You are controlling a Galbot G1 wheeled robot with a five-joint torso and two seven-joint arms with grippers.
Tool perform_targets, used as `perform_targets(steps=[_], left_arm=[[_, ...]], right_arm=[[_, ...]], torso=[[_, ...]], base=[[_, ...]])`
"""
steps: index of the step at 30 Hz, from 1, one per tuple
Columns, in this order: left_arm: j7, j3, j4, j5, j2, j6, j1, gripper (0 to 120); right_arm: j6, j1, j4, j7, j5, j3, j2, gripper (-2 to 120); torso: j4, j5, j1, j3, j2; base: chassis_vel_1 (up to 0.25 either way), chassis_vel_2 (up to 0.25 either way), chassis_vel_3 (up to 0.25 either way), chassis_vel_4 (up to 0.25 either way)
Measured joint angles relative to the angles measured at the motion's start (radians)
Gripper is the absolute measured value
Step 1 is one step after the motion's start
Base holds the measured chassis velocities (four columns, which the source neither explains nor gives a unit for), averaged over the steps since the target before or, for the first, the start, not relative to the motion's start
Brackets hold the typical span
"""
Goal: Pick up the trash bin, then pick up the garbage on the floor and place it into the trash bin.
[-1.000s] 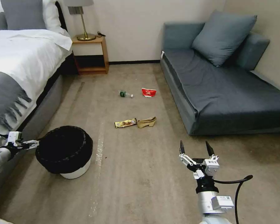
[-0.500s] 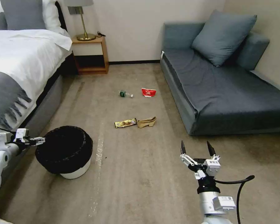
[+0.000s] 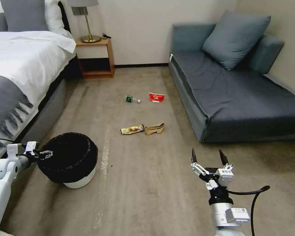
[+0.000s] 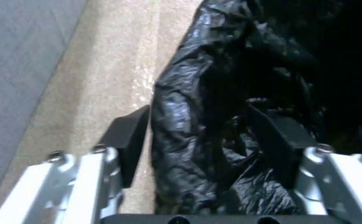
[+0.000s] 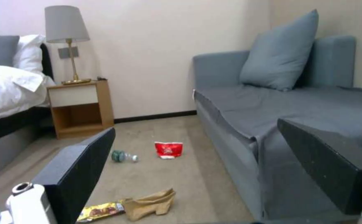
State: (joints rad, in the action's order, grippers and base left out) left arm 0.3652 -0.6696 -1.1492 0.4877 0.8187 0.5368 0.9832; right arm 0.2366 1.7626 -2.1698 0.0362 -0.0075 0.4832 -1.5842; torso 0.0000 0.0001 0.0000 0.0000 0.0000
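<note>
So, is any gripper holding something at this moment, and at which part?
Nothing is held yet. The left gripper has open jaws astride the bag-covered rim of the trash bin, not closed on it. The right gripper is open over bare floor.

Floor: beige carpet (image 3: 147,183)
Left: white bed (image 3: 19,62), wooden nightstand (image 3: 95,57), lamp (image 3: 85,19)
Right: blue-grey sofa (image 3: 239,95), cushion (image 3: 235,37)

Carpeted floor (image 3: 147,183), beige, with a pale scuffed streak. Trash bin (image 3: 68,157) stands on it, rim between the parted fingers of the left pincer (image 3: 45,153). Ahead of the right pincer (image 3: 208,156): gold wrapper (image 3: 132,129) touching crumpled brown paper (image 3: 154,128); farther off, small bottle (image 3: 132,99) lying flat beside red packet (image 3: 156,97).
</note>
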Motion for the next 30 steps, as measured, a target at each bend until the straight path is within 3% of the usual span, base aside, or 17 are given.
perform_targets(steps=[4, 8, 12, 14, 28, 30], left_arm=[[0.002, -0.001, -0.002, 0.002, 0.0, 0.002, 0.003, 47], [0.003, -0.007, -0.005, 0.002, -0.001, 0.003, 0.01, 27], [0.003, -0.012, -0.008, 0.0, -0.001, 0.003, 0.015, 19], [0.004, -0.023, -0.015, 0.005, -0.001, 0.003, 0.024, 8], [-0.003, -0.081, -0.056, 0.124, -0.001, 0.036, 0.066, 5], [-0.008, -0.101, -0.087, 0.156, -0.012, 0.046, 0.084, 5]], right_arm=[[0.0, 0.001, -0.001, 0.001, 0.0, 0.0, -0.001, 100], [0.0, 0.002, -0.001, 0.001, -0.001, -0.002, -0.002, 100], [0.0, 0.002, -0.001, 0.001, -0.002, -0.004, -0.003, 100], [0.0, 0.003, -0.002, 0.002, -0.002, -0.005, -0.003, 100], [0.005, 0.008, 0.006, -0.002, -0.011, -0.008, -0.002, 100], [0.013, 0.011, 0.014, -0.016, -0.024, -0.009, 0.0, 100]], torso=[[0.0, 0.0, 0.0, 0.0, 0.0], [0.0, 0.0001, 0.0, 0.0, 0.0], [0.0001, 0.0002, 0.0, 0.0, 0.0], [0.0002, 0.0002, 0.0, 0.0, 0.0], [0.0, -0.0005, 0.0, 0.0, 0.0], [0.0, -0.0003, 0.0, 0.0, 0.0]], base=[[0.0, 0.0, 0.0, 0.0], [0.0, 0.0, 0.0, 0.0], [0.0, 0.0, 0.0, 0.0], [0.0, 0.0, 0.0, 0.0], [0.0, 0.0, 0.0, 0.0], [0.0, 0.0, 0.0, 0.0]])
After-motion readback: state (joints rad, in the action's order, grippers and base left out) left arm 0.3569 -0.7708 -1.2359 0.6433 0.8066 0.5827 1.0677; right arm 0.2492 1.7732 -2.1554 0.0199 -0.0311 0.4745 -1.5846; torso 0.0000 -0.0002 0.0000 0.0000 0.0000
